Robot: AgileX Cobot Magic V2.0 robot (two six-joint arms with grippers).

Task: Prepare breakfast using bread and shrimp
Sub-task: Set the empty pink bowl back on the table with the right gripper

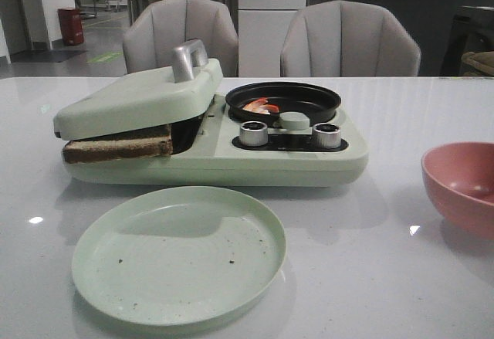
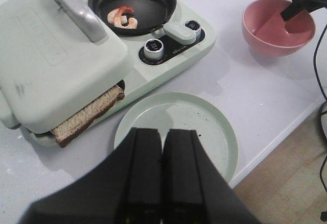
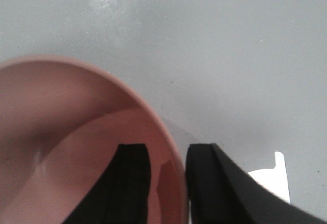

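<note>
The bread point(image 1: 116, 146) lies in the pale green breakfast maker point(image 1: 293, 165), its crust edge sticking out from under the lowered lid point(image 1: 139, 96). The shrimp point(image 1: 261, 107), orange-pink and curled, sit in the black round pan point(image 1: 309, 96). In the left wrist view my left gripper point(image 2: 162, 132) hangs shut and empty over the green plate point(image 2: 204, 122), near the bread point(image 2: 87, 117) and shrimp point(image 2: 122, 17). My right gripper point(image 3: 167, 152) is open and straddles the rim of the pink bowl point(image 3: 61, 112), one finger inside and one outside.
The empty green plate point(image 1: 179, 254) lies in front of the maker, and the pink bowl point(image 1: 463, 184) stands at the right. Two silver knobs point(image 1: 253, 133) sit on the maker's front. Two grey chairs point(image 1: 351, 42) stand behind the table. The table's near edge shows in the left wrist view.
</note>
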